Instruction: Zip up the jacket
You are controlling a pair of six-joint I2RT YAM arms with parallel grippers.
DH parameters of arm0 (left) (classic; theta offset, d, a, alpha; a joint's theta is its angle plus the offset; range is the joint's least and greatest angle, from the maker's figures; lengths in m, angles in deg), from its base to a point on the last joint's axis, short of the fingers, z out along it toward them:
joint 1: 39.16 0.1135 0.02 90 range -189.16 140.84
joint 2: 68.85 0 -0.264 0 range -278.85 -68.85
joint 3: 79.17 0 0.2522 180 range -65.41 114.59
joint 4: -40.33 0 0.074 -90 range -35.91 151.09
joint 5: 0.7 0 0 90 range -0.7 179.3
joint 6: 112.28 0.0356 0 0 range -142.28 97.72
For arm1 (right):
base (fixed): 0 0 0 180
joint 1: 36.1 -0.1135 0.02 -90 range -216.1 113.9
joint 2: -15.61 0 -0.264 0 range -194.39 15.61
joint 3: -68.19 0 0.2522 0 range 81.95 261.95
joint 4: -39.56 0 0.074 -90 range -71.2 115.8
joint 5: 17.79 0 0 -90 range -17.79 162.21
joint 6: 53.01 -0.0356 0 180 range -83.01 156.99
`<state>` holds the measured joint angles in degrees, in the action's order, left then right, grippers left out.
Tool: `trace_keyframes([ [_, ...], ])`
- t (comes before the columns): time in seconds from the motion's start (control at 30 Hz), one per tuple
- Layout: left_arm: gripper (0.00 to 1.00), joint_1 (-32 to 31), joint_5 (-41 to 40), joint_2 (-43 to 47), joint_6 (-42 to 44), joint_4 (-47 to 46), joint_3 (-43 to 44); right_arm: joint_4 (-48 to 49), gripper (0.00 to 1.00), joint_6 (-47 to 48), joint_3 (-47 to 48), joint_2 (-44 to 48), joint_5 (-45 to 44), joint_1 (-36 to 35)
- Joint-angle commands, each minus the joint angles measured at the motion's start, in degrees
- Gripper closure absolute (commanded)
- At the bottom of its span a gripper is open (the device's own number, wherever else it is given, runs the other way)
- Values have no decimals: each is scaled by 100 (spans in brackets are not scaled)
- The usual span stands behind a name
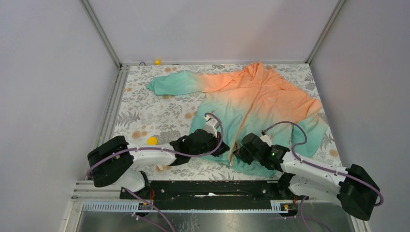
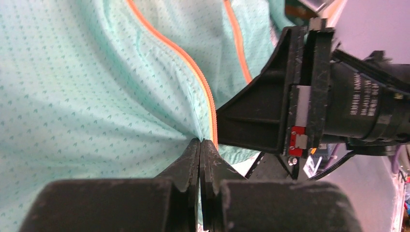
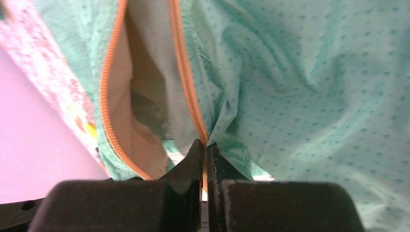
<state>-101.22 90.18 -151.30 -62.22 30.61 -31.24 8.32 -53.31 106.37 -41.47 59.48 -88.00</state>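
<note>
The jacket [image 1: 256,104] lies spread face up on the right half of the floral table cover [image 1: 145,113], with its hood toward the far wall and one sleeve stretched left. Its orange front zipper [image 3: 186,82] gapes apart near the teal hem, showing pale lining. At that hem the left gripper [image 2: 200,145] has its fingers pressed together on the fabric right beside one row of teeth, and the right gripper [image 3: 204,147], close alongside, is clamped likewise on the other zipper edge. A small yellow object [image 1: 152,140] sits on the cover by the left arm, well apart from the jacket.
</note>
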Motion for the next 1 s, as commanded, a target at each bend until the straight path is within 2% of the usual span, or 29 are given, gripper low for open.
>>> trace_keyframes([
  [0.0, 100, 10, 68, 13, 118, -1340, 7, 492, 100, -482, -127, 254, -149, 159],
  [0.13, 100, -16, 78, -44, 145, -1735, -133, 653, 100, -721, -273, 423, -342, 197],
  [0.33, 100, -16, -61, -147, 90, -1779, -180, 606, 100, -680, -327, 594, -500, 211],
  [0.43, 100, -21, -494, -44, 107, -1555, -193, 482, 100, -753, -441, 802, -552, 215],
  [0.6, 100, -18, -900, 83, 47, -1315, -215, 875, 100, -372, -625, 1182, -611, 214],
  [0.73, 100, -20, -911, 168, 5, -1428, -322, 1140, 100, -154, -794, 1434, -606, 219],
  [0.97, 100, -18, -807, 96, -66, -1655, -405, 1388, 100, -379, -862, 1398, -561, 218],
])
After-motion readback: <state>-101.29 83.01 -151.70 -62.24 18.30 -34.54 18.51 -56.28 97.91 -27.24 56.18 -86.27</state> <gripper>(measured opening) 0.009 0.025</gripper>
